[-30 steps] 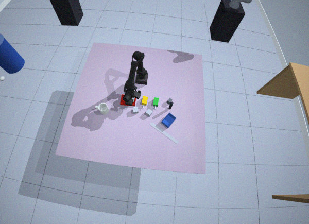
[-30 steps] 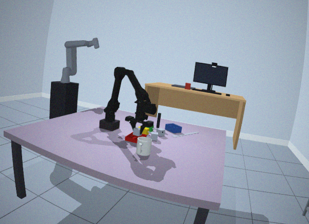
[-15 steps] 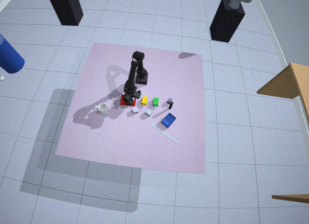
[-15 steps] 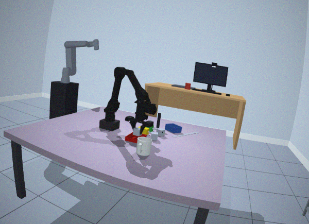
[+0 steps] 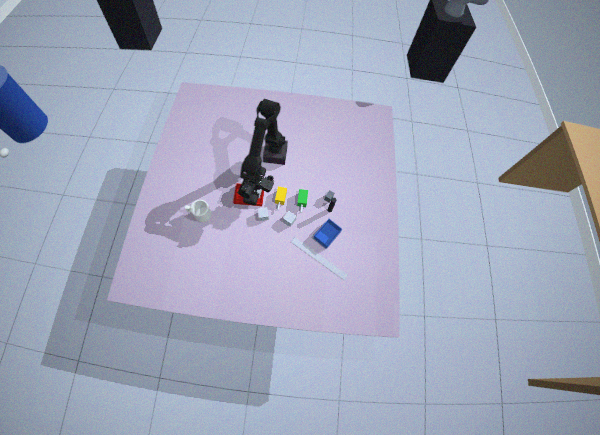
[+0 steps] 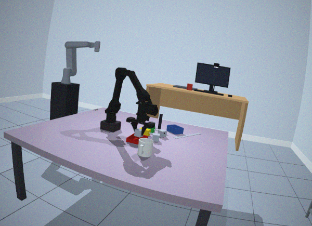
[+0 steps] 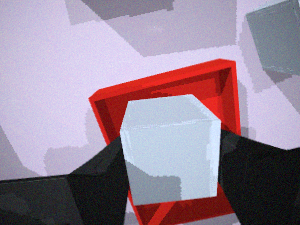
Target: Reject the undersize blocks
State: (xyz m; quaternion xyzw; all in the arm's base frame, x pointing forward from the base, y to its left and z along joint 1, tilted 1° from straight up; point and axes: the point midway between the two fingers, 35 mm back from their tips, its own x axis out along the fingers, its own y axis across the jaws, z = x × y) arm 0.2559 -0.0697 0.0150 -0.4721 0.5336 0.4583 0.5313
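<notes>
We had our gripper (image 6: 139, 132) (image 7: 164, 132) clamped on a steel block (image 6: 138, 132) (image 7: 171, 160) over the red tray (image 5: 241, 201) (image 6: 132, 140) (image 7: 162, 78); whether it touched the tray's floor, we could not quite tell. The green gauge (image 5: 302, 197) (image 6: 152, 130) lay beside the yellow one (image 5: 280, 195) (image 6: 146, 132).

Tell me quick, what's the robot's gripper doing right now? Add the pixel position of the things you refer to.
Gripper (image 5: 248, 198) (image 6: 139, 132) (image 7: 164, 132): jaws closed on a steel block (image 6: 138, 132) (image 7: 172, 160), over the red reject tray (image 5: 241, 201) (image 6: 132, 140) (image 7: 165, 78).
</notes>
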